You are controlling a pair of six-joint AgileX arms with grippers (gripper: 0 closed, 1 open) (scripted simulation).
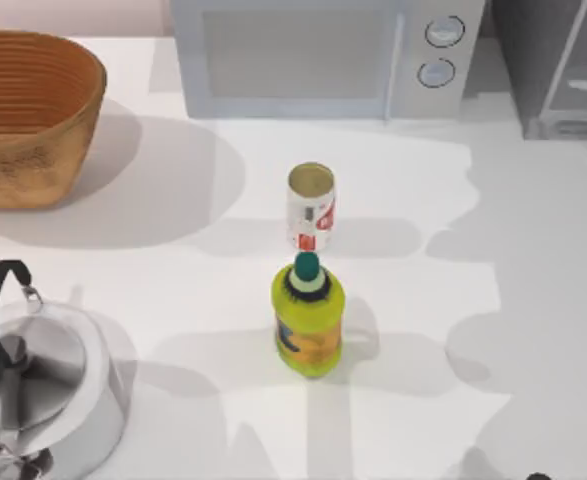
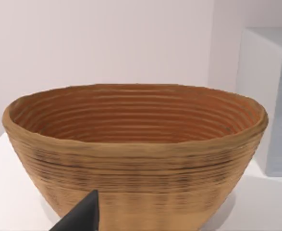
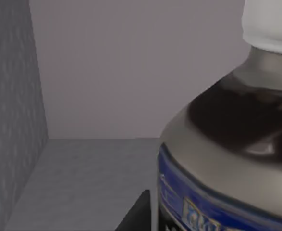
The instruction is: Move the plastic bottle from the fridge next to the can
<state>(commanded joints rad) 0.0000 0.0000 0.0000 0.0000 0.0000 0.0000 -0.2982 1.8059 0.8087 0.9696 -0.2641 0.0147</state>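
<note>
Plastic bottle [image 3: 227,144] close-up inside fridge [image 3: 97,72], base cut off, end effector grip state unclear

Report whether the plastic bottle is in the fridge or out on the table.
In the fridge. The right wrist view shows the plastic bottle close up, standing on the grey floor inside the fridge, with grey walls behind it.
</note>
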